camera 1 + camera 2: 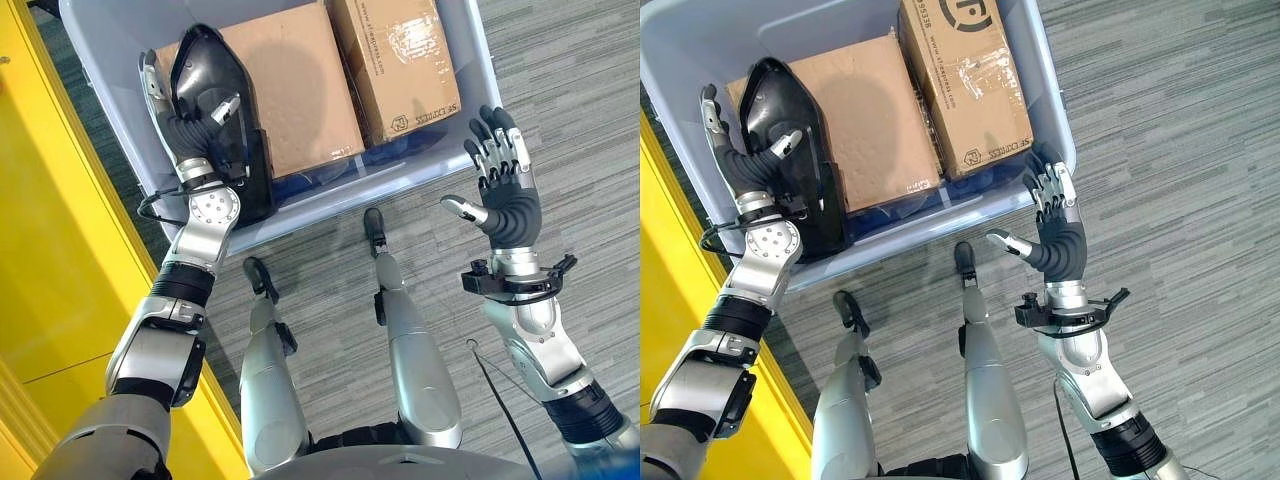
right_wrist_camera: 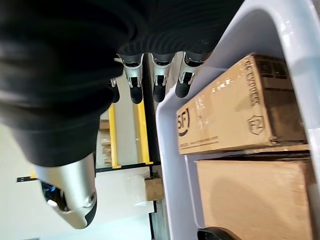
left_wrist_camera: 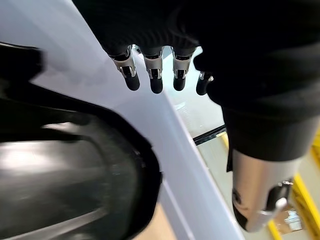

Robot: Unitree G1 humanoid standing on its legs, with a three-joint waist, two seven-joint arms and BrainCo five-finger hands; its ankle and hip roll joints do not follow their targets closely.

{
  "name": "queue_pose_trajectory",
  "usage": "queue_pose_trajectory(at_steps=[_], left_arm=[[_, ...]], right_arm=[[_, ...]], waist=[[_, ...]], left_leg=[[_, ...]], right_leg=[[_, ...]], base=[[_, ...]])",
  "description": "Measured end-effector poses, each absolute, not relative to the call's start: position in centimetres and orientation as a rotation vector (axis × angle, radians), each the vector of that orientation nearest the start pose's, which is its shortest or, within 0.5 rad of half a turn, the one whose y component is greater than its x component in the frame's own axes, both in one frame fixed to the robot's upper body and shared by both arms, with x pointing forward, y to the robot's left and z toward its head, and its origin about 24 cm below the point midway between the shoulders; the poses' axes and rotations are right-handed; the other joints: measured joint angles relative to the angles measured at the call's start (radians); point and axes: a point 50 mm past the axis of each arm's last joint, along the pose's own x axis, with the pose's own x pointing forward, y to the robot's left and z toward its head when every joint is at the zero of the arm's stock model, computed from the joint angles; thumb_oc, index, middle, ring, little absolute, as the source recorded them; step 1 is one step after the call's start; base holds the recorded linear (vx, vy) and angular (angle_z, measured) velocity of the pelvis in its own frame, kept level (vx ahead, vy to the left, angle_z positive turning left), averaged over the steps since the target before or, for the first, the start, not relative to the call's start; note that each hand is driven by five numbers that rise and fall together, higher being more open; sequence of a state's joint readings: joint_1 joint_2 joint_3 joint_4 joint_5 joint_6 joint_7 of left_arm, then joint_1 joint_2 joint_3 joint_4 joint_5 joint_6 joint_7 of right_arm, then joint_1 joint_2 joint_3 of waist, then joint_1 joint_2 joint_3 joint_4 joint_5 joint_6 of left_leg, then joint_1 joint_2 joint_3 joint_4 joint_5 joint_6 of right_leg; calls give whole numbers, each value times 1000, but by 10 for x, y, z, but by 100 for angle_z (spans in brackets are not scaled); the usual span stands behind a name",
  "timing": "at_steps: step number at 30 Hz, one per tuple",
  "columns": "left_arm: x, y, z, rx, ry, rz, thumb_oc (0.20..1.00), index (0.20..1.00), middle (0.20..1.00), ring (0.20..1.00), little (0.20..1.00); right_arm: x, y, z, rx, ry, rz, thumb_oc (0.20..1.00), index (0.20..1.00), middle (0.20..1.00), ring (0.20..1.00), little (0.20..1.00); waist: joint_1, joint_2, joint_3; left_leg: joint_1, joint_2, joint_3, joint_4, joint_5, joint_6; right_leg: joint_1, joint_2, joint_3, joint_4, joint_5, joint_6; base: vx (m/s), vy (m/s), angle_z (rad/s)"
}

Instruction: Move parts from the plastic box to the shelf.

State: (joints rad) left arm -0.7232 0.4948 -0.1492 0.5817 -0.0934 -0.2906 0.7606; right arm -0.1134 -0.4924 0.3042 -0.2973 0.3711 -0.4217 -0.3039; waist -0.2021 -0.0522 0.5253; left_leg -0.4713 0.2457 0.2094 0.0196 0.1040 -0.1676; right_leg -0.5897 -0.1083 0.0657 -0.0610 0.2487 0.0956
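A glossy black moulded part stands on edge at the left end of the pale plastic box. My left hand reaches into the box alongside it. Its straight fingers lie between the part and the box's left wall, and its thumb is held clear above the part. My right hand hovers open outside the box by its near right corner, fingers spread and holding nothing.
Two cardboard boxes lie in the plastic box: a large flat one beside the black part and a taped narrower one on the right. A yellow shelf frame runs along the left. Grey striped floor lies to the right.
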Motion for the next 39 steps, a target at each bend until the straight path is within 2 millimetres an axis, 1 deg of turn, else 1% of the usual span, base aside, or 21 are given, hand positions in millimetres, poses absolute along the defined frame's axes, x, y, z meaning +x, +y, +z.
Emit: queue_pose_trajectory(at_steps=[7, 11, 15, 17, 18, 21, 24, 26, 27, 30, 35, 38, 39], left_arm=[[360, 241, 171, 288, -477, 667, 1000, 1000, 1000, 1000, 1000], [361, 244, 176, 247, -482, 684, 1000, 1000, 1000, 1000, 1000], [351, 247, 174, 194, -503, 697, 1000, 1000, 1000, 1000, 1000], [342, 250, 169, 157, -509, 711, 1000, 1000, 1000, 1000, 1000], [334, 255, 162, 153, -500, 733, 1000, 1000, 1000, 1000, 1000], [331, 251, 154, 155, -486, 718, 1000, 1000, 1000, 1000, 1000], [333, 247, 156, 161, -493, 711, 1000, 1000, 1000, 1000, 1000], [335, 246, 160, 161, -500, 709, 1000, 1000, 1000, 1000, 1000], [336, 245, 162, 163, -504, 706, 1000, 1000, 1000, 1000, 1000], [341, 241, 168, 183, -508, 688, 1000, 1000, 1000, 1000, 1000], [348, 233, 185, 223, -553, 642, 1000, 1000, 1000, 1000, 1000], [356, 227, 196, 285, -569, 605, 1000, 1000, 1000, 1000, 1000], [363, 218, 208, 337, -598, 561, 1000, 1000, 1000, 1000, 1000]], right_arm=[[237, -151, 156, 101, -646, 163, 1000, 1000, 1000, 1000, 1000], [237, -153, 154, 128, -628, 160, 1000, 1000, 1000, 1000, 1000], [237, -153, 154, 128, -629, 159, 1000, 1000, 1000, 1000, 1000], [237, -153, 154, 128, -629, 157, 1000, 1000, 1000, 1000, 1000], [237, -153, 154, 128, -630, 156, 1000, 1000, 1000, 1000, 1000], [237, -154, 155, 128, -631, 154, 1000, 1000, 1000, 1000, 1000], [238, -155, 156, 127, -635, 151, 1000, 1000, 1000, 1000, 1000], [238, -155, 156, 127, -634, 150, 1000, 1000, 1000, 1000, 1000], [238, -155, 156, 127, -634, 150, 1000, 1000, 1000, 1000, 1000], [238, -155, 156, 126, -635, 150, 1000, 1000, 1000, 1000, 1000], [238, -155, 156, 124, -637, 154, 1000, 1000, 1000, 1000, 1000], [238, -157, 156, 125, -636, 150, 1000, 1000, 1000, 1000, 1000], [237, -157, 155, 127, -630, 150, 1000, 1000, 1000, 1000, 1000]], waist=[[-1, -1, 0], [2, -6, 2], [4, -19, 6], [7, -19, 6], [10, -19, 6], [25, -19, 6], [28, -19, 6], [28, -20, 6], [25, -20, 6], [26, -20, 6], [27, -20, 6], [23, -20, 6], [22, -21, 5]], left_leg=[[-9, 0, 0, 1, 0, -1], [-36, 1, -1, 4, 4, -2], [-37, 2, -2, 4, 4, -2], [-37, 2, -2, 4, 4, -2], [-37, 2, -3, 4, 4, -2], [-38, 3, -5, 4, 6, -3], [-43, 3, -8, 6, 6, -2], [-44, 2, -10, 5, 5, -3], [-49, 3, -9, 8, 7, -3], [-59, 4, -13, 18, 4, -2], [-61, -1, -24, 19, 2, -4], [-62, -1, -23, 21, 4, -3], [-80, -1, -22, 37, 0, 0]], right_leg=[[-7, 0, -1, 0, 0, 0], [-31, 1, -1, -1, 6, 0], [-31, 0, -3, -1, 6, 0], [-31, 0, -3, -1, 6, 0], [-31, 0, -3, -1, 6, 0], [-31, 0, -6, -1, 6, -2], [-32, -1, -10, -2, 6, -2], [-31, -1, -11, -6, -6, 2], [-33, 0, -12, -7, 8, -3], [-36, -1, -15, -7, 8, -2], [-35, 0, -17, -7, 3, -2], [-37, 0, -18, -6, 11, -1], [-54, -1, -18, 6, 12, 0]], base=[[0, 0, 0], [0, 0, 0], [0, 0, 0], [44, 8, 0], [0, 0, 0], [-25, 0, 1], [29, 14, 2], [-36, 2, 0], [0, 0, 0], [1, 6, 1], [45, 8, 1], [-53, 4, 1], [0, 0, 0]])
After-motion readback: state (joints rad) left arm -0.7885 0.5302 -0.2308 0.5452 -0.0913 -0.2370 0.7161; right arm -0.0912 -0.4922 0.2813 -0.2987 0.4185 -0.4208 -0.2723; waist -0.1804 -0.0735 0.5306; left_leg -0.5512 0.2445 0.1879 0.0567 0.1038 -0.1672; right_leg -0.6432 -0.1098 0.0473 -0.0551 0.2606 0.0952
